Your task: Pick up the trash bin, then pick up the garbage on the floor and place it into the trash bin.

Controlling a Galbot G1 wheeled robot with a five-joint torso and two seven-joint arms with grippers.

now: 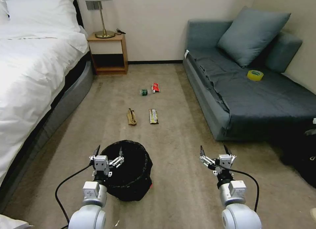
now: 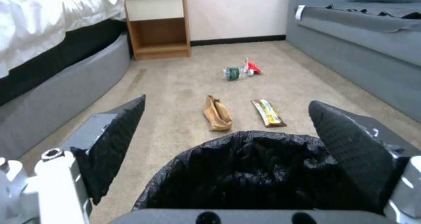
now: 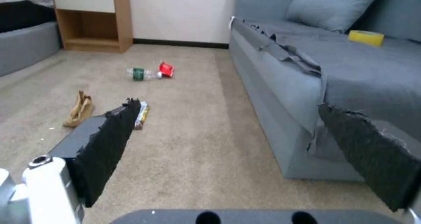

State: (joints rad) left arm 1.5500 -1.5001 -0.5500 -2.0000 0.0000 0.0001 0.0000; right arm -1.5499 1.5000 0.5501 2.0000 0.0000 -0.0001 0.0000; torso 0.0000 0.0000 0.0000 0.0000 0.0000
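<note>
while the left gripper [image 1: 109, 152] hovers wide open over the near rim of the trash bin [image 1: 131, 171], gripping nothing, the right gripper [image 1: 215, 152] hangs equally spread and empty above bare carpet. the garbage [image 1: 143, 116] lies farther ahead, mid-floor between bed [image 1: 33, 74] edge and sofa [image 1: 250, 90] front.

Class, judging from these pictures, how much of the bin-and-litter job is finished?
Nothing is done yet. The left gripper, jaws open, hovers at the trash bin, which sits on the carpet. The right gripper is open and empty. Bottle, packet and two wrappers remain.
</note>
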